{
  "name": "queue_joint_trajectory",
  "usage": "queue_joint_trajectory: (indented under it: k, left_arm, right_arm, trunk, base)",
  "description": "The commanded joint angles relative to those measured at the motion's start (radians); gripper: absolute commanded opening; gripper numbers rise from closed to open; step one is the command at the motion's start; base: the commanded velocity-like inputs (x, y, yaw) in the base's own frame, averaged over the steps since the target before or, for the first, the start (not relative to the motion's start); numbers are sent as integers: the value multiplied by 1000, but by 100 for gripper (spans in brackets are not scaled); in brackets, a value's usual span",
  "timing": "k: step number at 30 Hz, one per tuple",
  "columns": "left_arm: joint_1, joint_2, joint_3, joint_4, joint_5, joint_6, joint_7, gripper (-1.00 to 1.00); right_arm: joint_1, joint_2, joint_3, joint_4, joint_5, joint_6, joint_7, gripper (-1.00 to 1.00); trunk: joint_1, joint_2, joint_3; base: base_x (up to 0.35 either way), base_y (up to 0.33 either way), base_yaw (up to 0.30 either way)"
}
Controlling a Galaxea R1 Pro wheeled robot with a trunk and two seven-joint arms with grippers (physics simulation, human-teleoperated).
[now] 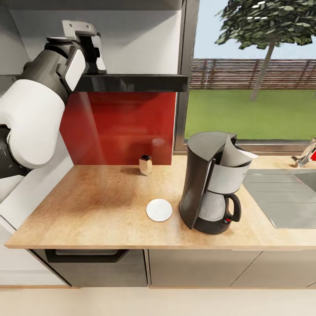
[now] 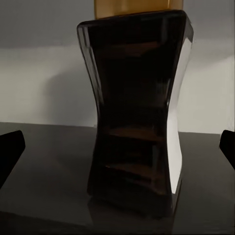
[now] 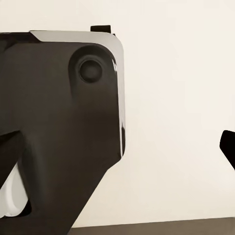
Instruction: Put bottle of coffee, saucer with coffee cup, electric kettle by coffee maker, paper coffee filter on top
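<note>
**Q:** Where is the left gripper (image 2: pixel 117 152), and what do its fingers hold?

**A:** The left arm is raised to the kitchen shelf (image 1: pixel 145 82), the black slab on the white wall. In the left wrist view, the fingertips (image 2: pixel 11 147) show as dark tips at either edge, spread wide. The bottle of coffee (image 2: pixel 137 117) stands upright on the shelf between them, dark and waisted under a tan-yellow cap. Neither tip touches it; the fingers grasp nothing.

**Q:** And the right gripper?

**A:** The right wrist view shows a dark tip at each edge of the frame, spread wide apart against a pale wall, with a black robot part in front of them. Nothing is held.

**Q:** What is on the kitchen countertop (image 1: pixel 96 206)?

**A:** The coffee maker (image 1: pixel 213 184) stands near the sink (image 1: pixel 285 197), with the paper coffee filter (image 1: pixel 235 153) on its top. The saucer (image 1: pixel 159 210) lies flat just beside its base. A small shaker (image 1: pixel 145 164) sits by the red backsplash (image 1: pixel 118 127).
</note>
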Motion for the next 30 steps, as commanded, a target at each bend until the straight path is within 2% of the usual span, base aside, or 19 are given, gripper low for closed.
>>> queue_joint_trajectory:
  k: [1, 22, 30]
  left_arm:
    - [2, -1, 6, -1, -10, 5, -1, 100]
    - [7, -1, 6, -1, -9, 4, -3, 100]
    - [7, -1, 6, -3, -9, 4, -3, 100]
  right_arm:
    - [0, -1, 8, -1, -10, 2, 3, 100]
    - [0, -2, 8, -1, -10, 2, 3, 100]
    - [0, -2, 8, -1, -10, 2, 3, 100]
  trunk:
    - [1, -2, -2]
    - [1, -2, -2]
    - [1, -2, -2]
  base:
    - [5, 2, 0]
    - [67, 0, 0]
    - [186, 0, 0]
